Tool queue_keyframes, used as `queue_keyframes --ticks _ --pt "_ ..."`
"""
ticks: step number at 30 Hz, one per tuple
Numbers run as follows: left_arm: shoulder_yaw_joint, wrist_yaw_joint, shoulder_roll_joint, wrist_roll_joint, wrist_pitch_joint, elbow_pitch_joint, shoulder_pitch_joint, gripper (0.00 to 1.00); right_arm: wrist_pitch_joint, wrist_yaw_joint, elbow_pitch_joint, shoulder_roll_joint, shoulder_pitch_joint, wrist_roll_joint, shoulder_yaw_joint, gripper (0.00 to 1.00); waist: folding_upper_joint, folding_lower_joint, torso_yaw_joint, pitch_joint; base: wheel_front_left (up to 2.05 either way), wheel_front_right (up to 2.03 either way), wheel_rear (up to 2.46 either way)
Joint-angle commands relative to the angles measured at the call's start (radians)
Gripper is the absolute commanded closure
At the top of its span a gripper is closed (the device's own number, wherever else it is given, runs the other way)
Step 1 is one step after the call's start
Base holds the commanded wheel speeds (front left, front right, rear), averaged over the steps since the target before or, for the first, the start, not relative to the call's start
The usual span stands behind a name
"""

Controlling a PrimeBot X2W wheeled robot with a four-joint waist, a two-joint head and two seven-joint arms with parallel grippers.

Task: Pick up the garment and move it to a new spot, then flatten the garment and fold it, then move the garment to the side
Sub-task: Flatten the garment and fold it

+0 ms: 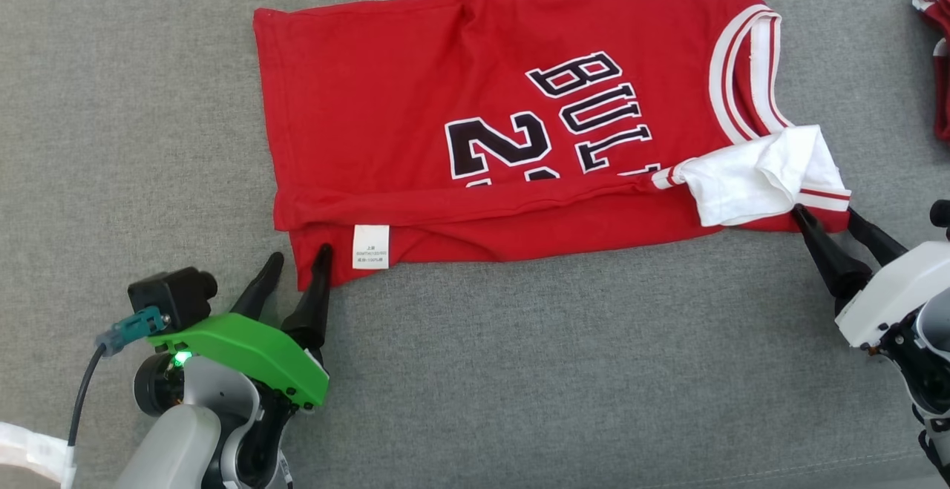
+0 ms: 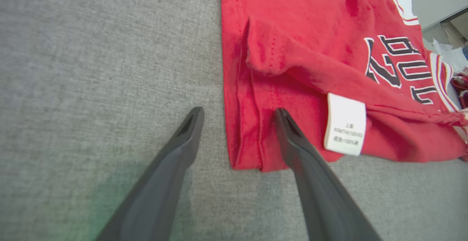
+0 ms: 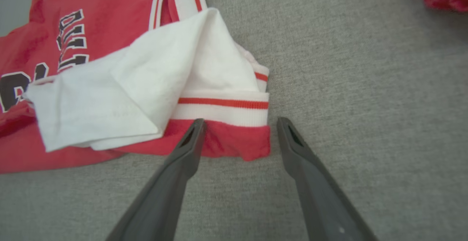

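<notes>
**Garment position.** The red sleeveless jersey with black lettering and white-and-red striped trim (image 1: 415, 103) lies spread on the surface. Its long axis runs across the robot's front, hem toward the robot's left and trimmed openings toward its right. The near long edge is doubled over. A white care label (image 1: 371, 246) sits at the near-left corner and a white turned-out flap (image 1: 757, 174) at the near-right corner.

**Grippers.** The left gripper (image 1: 300, 251) has its fingers spread, straddling the hem's near corner. One finger rests on the red cloth beside the label and the other on bare surface. The right gripper (image 1: 825, 211) also has its fingers apart at the near-right corner. In the right wrist view one finger overlaps the red edge and the other stands just beside it. Neither holds anything.

**Coming move.** Each arm is nearest its own corner. The garment lies directly beyond both sets of fingertips, so a two-corner pinch appears likely.

**Surroundings.** The surface is grey woven fabric (image 1: 519, 370). A second red-and-white garment (image 1: 937, 44) lies well apart toward the right edge.
</notes>
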Motion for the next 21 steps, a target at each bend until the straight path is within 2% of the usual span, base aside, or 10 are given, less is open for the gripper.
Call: queue_keyframes --ticks 1,2,3,4,9,10,11,13,14,21 --pt "-0.022 -0.009 -0.007 -0.015 0.028 0.03 0.001 0.0 0.015 -0.001 0.011 -0.003 -0.015 0.014 0.014 0.0 -0.0001 0.0001 0.0 0.002 0.0 0.0 0.0" --pt "-0.026 -0.013 -0.009 -0.019 0.032 0.033 -0.001 0.0 0.024 -0.001 0.015 -0.005 -0.02 0.018 0.019 0.0 -0.0001 0.0001 0.0 0.002 0.0 0.0 0.0" --pt "-0.032 -0.02 -0.013 -0.023 0.04 0.037 0.0 0.12 0.035 -0.001 0.021 -0.009 -0.025 0.025 0.026 0.0 -0.0001 0.0001 0.001 0.002 0.0 0.0 0.0" --pt "-0.037 -0.026 -0.015 -0.027 0.045 0.039 -0.001 0.5 0.044 -0.001 0.026 -0.012 -0.029 0.031 0.033 0.0 -0.0001 0.0001 0.002 0.003 0.0 0.0 0.0" --pt "-0.066 -0.062 -0.024 -0.044 0.071 0.022 0.008 0.89 0.098 0.0 0.032 -0.024 -0.044 0.093 0.059 0.0 -0.0001 0.0001 0.01 0.001 0.0 0.0 0.0" --pt "-0.067 -0.074 -0.027 -0.053 0.071 0.013 0.01 1.0 0.106 0.0 0.03 -0.027 -0.046 0.105 0.061 0.14 -0.0001 0.0001 0.011 0.001 0.0 0.0 0.0" --pt "-0.063 -0.085 -0.03 -0.068 0.071 0.004 0.014 1.0 0.11 0.0 0.025 -0.033 -0.048 0.116 0.062 0.51 -0.0001 0.0001 0.012 0.0 0.0 0.0 0.0" --pt "-0.071 -0.111 -0.024 -0.088 0.088 -0.005 0.016 1.0 0.126 0.0 0.015 -0.041 -0.046 0.152 0.062 0.72 -0.0001 0.0001 0.017 -0.004 0.0 0.0 0.0" --pt "-0.071 -0.12 -0.024 -0.096 0.09 -0.007 0.016 1.0 0.133 0.0 0.009 -0.049 -0.043 0.165 0.063 0.98 -0.0001 0.0001 0.018 -0.005 0.0 0.0 0.0" --pt "-0.037 -0.159 0.009 -0.139 0.119 -0.023 -0.025 1.0 0.186 -0.001 -0.003 -0.118 -0.065 0.229 0.028 1.0 -0.0001 0.0001 0.021 -0.032 0.0 0.0 0.0"
